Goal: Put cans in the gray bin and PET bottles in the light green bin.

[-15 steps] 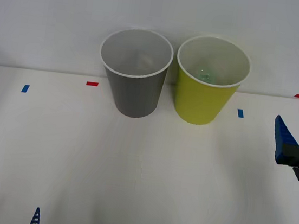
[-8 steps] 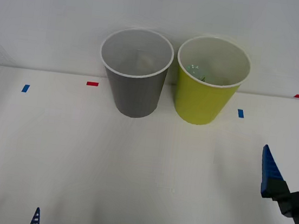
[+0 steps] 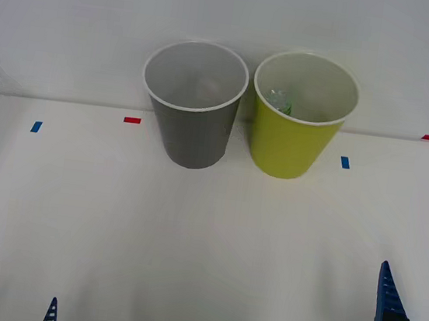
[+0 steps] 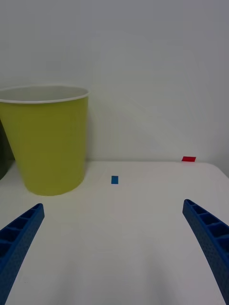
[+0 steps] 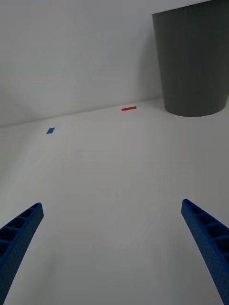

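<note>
The right gripper (image 4: pixel 114 252) is wide open and holds nothing; its two blue ribbed fingers (image 4: pixel 19 238) stand far apart over the bare white table (image 3: pixel 204 245). In the front view one of its fingers (image 3: pixel 388 303) shows low at the right edge, near the front of the table and well apart from both bins.

The left gripper (image 5: pixel 112 252) is also wide open and empty. Its fingertips (image 3: pixel 49 314) show at the lower left corner of the front view, close to the front edge of the table, far from the bins.

From the right wrist the green bin (image 4: pixel 47 138) stands upright ahead of the fingers, with a small blue tape mark (image 4: pixel 114 179) on the table beside it and a red mark (image 4: pixel 189 159) farther off at the wall. From the left wrist the gray bin (image 5: pixel 193 62) stands upright near the wall, and a red mark (image 5: pixel 128 108) and a blue mark (image 5: pixel 50 130) lie on the table to its side.

In the front view the gray bin (image 3: pixel 193 130) and the green bin (image 3: pixel 288 146) stand side by side at the back of the table, very near each other; I cannot tell if they touch. The bottle (image 3: pixel 281 101) lies inside the green bin, low against its inner wall, and only a small green and pale part of it is visible. In the gray bin something pale shows at the bottom, but it is too faint to tell what it is.
</note>
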You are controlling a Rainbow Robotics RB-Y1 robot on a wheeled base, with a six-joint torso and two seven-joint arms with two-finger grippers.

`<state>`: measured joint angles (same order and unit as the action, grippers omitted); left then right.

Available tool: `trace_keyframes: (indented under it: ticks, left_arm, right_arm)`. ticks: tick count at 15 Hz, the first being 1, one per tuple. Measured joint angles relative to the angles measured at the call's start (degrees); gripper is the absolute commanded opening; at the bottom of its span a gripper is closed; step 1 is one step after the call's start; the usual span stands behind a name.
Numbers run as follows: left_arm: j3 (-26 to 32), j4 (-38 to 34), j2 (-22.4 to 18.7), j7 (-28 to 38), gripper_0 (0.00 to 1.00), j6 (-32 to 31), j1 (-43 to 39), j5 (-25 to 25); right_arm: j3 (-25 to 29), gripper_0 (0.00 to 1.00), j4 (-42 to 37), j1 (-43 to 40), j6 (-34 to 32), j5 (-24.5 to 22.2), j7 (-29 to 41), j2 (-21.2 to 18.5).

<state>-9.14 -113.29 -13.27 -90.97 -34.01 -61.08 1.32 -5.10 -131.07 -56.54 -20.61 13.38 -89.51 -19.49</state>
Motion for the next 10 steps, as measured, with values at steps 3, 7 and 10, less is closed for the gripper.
trace_keyframes:
  ticks: [3,7,10]
  left_arm:
    - [0.0,0.0,0.0,0.0,1.00,0.0,0.0,0.0]
    - [0.0,0.0,0.0,0.0,1.00,0.0,0.0,0.0]
    - [0.0,0.0,0.0,0.0,1.00,0.0,0.0,0.0]
  right_arm:
    - [-1.6,1.00,7.0,-1.2,-11.5,-0.1,0.9,-0.4]
    - [-5.0,1.00,15.8,-3.1,-22.1,-0.2,2.1,-2.8]
    - [-7.0,1.00,17.9,-5.3,-25.9,-0.2,1.5,-4.2]
